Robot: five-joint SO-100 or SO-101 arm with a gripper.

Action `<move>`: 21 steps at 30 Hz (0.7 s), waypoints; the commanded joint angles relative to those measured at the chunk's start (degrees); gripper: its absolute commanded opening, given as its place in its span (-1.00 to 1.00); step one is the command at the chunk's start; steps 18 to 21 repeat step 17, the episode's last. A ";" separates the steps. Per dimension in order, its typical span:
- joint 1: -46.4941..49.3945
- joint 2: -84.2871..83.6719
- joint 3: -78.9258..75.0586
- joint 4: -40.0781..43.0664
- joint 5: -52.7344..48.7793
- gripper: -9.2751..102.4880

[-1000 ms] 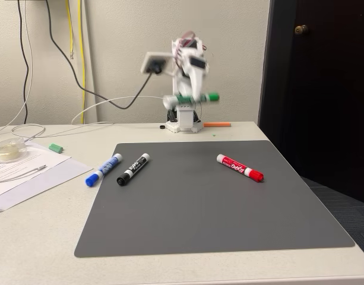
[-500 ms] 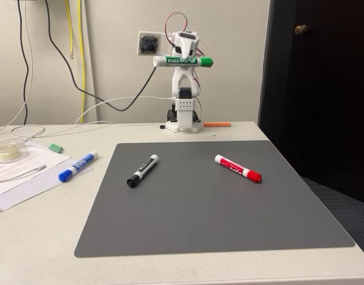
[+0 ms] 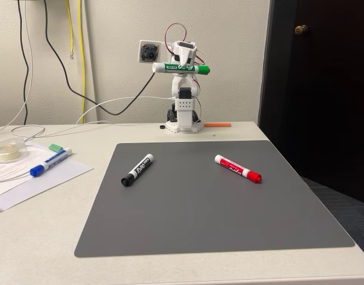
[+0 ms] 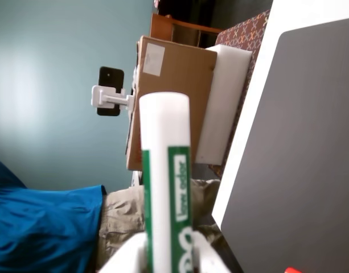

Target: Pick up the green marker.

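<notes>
In the fixed view, the gripper (image 3: 183,61) was raised high above the arm's base at the back of the table, its fingers clamped on the green marker (image 3: 180,67), which lay level across them, cap to the right. The hold sat near the middle of the barrel, so a jolt of the arm could have tilted the marker or let it slide out; from that height it would likely have bounced off the table (image 3: 33,225). Against the frame half a second before, the marker was a little lower and slightly tilted. The blue marker (image 3: 50,162) had gone further left onto the paper (image 3: 27,184), beside the small green piece (image 3: 55,146), and the black marker (image 3: 137,169) had shifted a little left on the grey mat (image 3: 211,208). The red marker (image 3: 238,168) had stayed put.

In the wrist view, the green marker (image 4: 165,170) rose from between the white fingers (image 4: 126,256) at the bottom edge. The contact itself was cropped, so the firmness of the grip could only be guessed. The grey mat (image 4: 305,159) filled the right side.
</notes>
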 commanded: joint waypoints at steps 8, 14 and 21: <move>0.26 1.41 0.70 -1.05 -0.35 -0.84; 0.35 1.76 2.37 -2.81 0.53 -0.84; 0.35 1.93 2.99 -3.43 1.49 -0.84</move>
